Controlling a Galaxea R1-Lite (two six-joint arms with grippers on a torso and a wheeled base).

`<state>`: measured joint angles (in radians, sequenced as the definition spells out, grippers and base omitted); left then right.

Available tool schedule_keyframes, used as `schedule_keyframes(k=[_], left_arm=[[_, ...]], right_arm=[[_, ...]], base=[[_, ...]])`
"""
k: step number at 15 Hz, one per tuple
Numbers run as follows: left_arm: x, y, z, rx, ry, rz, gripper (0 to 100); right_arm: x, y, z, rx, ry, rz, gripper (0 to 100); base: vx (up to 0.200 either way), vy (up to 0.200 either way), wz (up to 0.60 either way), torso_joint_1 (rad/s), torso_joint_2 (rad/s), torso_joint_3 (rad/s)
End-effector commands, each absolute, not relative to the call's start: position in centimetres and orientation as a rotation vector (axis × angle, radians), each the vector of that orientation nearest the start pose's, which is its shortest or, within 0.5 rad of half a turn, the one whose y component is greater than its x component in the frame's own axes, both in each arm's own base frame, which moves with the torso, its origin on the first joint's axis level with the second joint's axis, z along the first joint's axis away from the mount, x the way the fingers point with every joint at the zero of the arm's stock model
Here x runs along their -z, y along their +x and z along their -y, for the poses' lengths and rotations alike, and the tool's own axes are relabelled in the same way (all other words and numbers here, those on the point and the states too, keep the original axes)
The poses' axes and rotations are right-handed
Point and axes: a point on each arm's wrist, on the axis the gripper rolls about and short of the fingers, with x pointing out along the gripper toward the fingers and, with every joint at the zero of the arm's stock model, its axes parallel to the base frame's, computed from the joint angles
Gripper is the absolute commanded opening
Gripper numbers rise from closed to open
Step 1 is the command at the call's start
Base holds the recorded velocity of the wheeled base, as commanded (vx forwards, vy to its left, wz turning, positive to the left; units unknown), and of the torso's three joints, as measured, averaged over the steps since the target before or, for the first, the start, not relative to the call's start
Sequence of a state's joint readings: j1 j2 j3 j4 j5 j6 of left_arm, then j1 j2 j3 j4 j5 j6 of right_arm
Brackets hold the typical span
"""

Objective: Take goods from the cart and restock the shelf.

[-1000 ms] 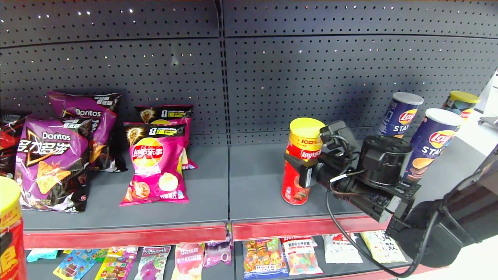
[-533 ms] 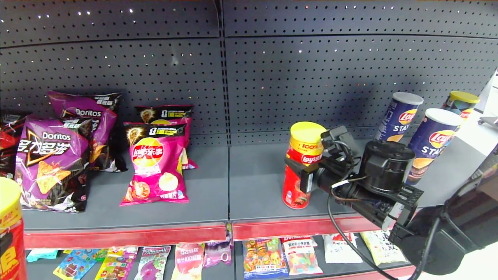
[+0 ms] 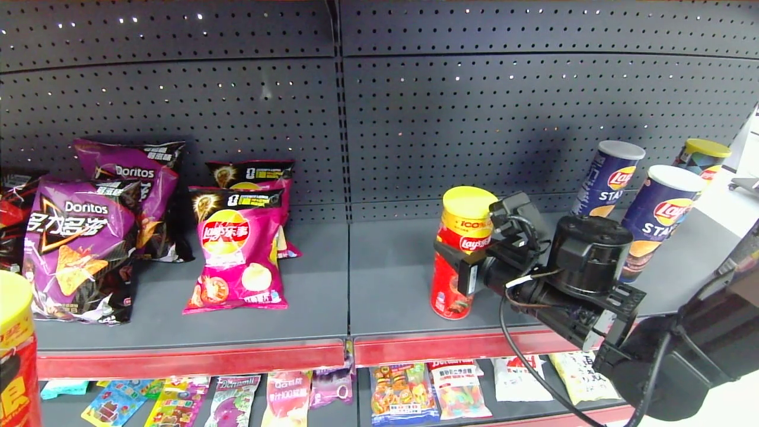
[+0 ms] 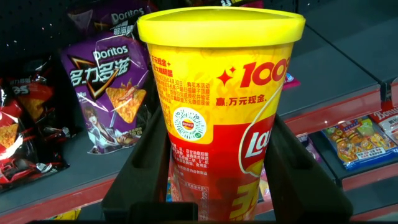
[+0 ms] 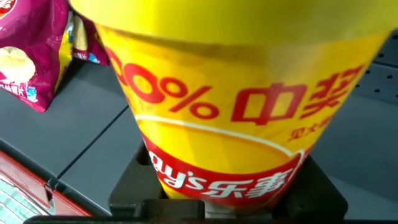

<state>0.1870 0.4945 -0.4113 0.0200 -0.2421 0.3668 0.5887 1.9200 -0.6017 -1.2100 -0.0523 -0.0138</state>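
Two shelves stand in front of me. Lowest and nearest is the bottom shelf (image 3: 533,409), packed with small bright candy packs (image 3: 403,391). Above it runs a red edge strip (image 3: 190,359), and then comes the flat grey shelf (image 3: 379,279). On its left side sit purple chip bags (image 3: 77,249) and pink chip bags (image 3: 237,255), one row behind the other, leaning back. On its right side stand two blue cans (image 3: 658,213) with pale lids, and behind them is a dark can with a yellow lid (image 3: 702,157). At the very back is a dark wall full of little holes (image 3: 474,118).

Closest to me, the left tool (image 4: 217,180) is out in front of the left end of the grey shelf. Its black fingers (image 4: 140,168) squeeze both sides of the left can (image 4: 221,81), which is red with a yellow top and stands up straight.

Farther in, the right arm (image 3: 569,279) comes from the right and lies almost level over the red strip. The right tool (image 3: 459,270) is closed around the middle of the right can (image 3: 465,228), with a finger pressed on each side. This can is also red with a yellow lid. It stands straight, and its bottom looks to be down on the grey shelf, near the front, between the pink bags and the blue cans and apart from both.
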Motion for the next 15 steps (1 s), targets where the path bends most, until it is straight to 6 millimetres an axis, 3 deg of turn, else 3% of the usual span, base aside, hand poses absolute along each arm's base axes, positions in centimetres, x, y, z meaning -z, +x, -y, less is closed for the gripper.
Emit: schedule_keyframes(k=[1,6,7,15], left_arm=[[-19.25,1.82,0.2,0.073,0.344,-0.089,0],[-19.21,1.86,0.2,0.075,0.344,-0.092,0],[-19.17,1.86,0.2,0.075,0.343,-0.093,0],[-19.17,1.86,0.2,0.075,0.343,-0.093,0]], right_arm=[[-11.71,26.65,-17.73,-0.539,-0.053,-0.114,0],[-11.58,26.63,-17.77,-0.54,-0.053,-0.119,0],[-11.53,26.67,-17.75,-0.54,-0.053,-0.12,100],[-12.06,26.11,-17.43,-0.541,-0.048,-0.111,100]], base=[[0.0,0.0,0.0,0.0,0.0,0.0],[0.0,0.0,0.0,0.0,0.0,0.0],[0.0,0.0,0.0,0.0,0.0,0.0],[0.0,0.0,0.0,0.0,0.0,0.0]])
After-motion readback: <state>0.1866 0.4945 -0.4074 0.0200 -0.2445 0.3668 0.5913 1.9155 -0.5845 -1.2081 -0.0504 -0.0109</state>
